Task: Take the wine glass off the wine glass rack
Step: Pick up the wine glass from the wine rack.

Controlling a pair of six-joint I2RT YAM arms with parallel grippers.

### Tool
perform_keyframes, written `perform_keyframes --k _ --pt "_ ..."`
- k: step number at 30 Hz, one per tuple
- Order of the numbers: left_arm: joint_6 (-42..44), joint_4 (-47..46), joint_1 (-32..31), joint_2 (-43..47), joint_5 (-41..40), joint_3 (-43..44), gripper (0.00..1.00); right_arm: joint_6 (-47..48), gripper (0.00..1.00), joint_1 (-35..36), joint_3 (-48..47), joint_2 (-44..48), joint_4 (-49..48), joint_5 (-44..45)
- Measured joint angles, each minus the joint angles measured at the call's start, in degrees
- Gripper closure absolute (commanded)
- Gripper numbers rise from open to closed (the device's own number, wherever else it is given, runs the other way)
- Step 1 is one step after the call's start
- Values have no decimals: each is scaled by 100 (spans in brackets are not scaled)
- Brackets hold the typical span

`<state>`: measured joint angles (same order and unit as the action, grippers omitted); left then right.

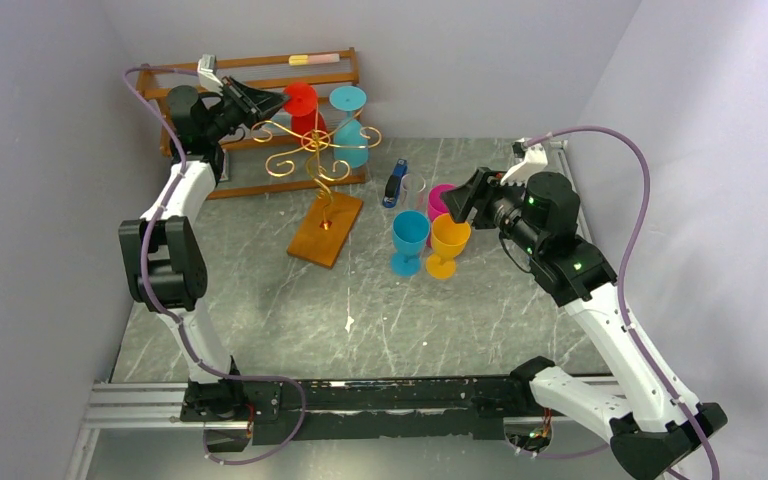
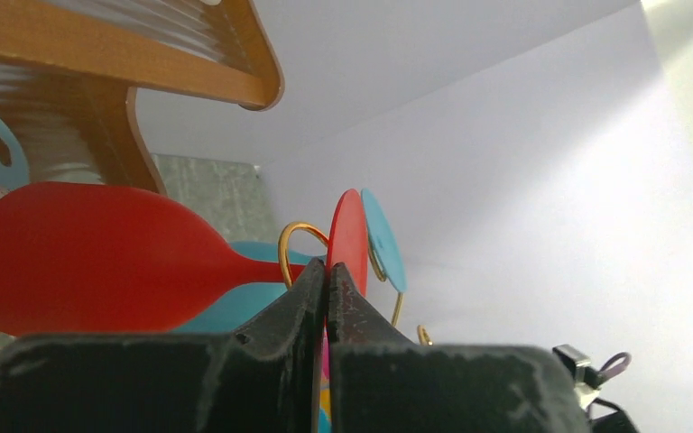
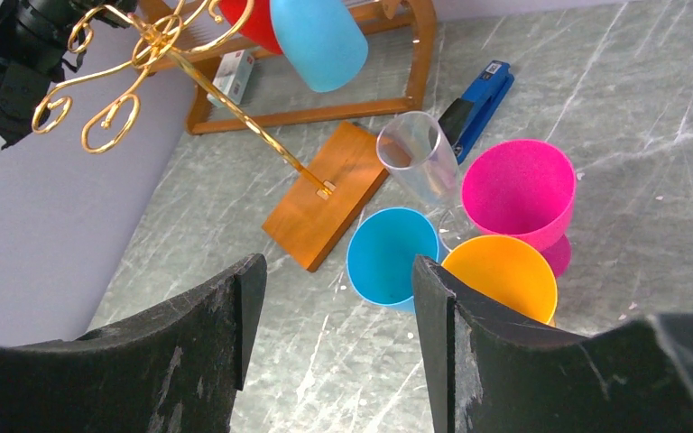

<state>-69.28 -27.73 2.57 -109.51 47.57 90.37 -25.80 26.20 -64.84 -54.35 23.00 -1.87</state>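
1. Grey marble-look table (image 1: pixel 260 300), pale walls (image 1: pixel 480 60) on three sides, and a slatted wooden shelf (image 1: pixel 260 62) against the back wall.
2. Just in front of that shelf is the wine glass rack (image 1: pixel 322 185), the gold wire tree with curly arms. It stands on its orange-brown base (image 1: pixel 326 230), left of the table's centre.
3. The red wine glass (image 1: pixel 301 102) hangs upside down from the rack's top scrolls, foot up and bowl down. A light blue glass (image 1: pixel 349 125) hangs right next to it on the right.
4. The left gripper (image 1: pixel 276 100) is up at the top of the rack. In the wrist view its fingers (image 2: pixel 298 298) are pinched together on the edge of the red glass's round foot.
5. The right gripper (image 1: pixel 463 200) hovers over the right side of the table with its jaws spread wide and nothing between them.
6. Below it is a little cluster of upright glasses: blue (image 1: pixel 409 238), orange (image 1: pixel 449 240), pink (image 1: pixel 440 198) and a clear one (image 3: pixel 420 162). A blue stapler (image 1: pixel 394 186) lies just behind them.
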Motion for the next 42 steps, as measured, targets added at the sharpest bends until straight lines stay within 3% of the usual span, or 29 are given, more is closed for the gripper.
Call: perform_keyframes --k 7,16,42 --pt "-881 -557 39 2 2 -181 95 -17 36 0 2 0 0 0" --pt "-1270 -774 46 2 -20 -181 95 -105 36 0 37 0 9 0" --pt "-111 839 -190 -302 44 1027 95 -254 36 0 79 0 24 -2"
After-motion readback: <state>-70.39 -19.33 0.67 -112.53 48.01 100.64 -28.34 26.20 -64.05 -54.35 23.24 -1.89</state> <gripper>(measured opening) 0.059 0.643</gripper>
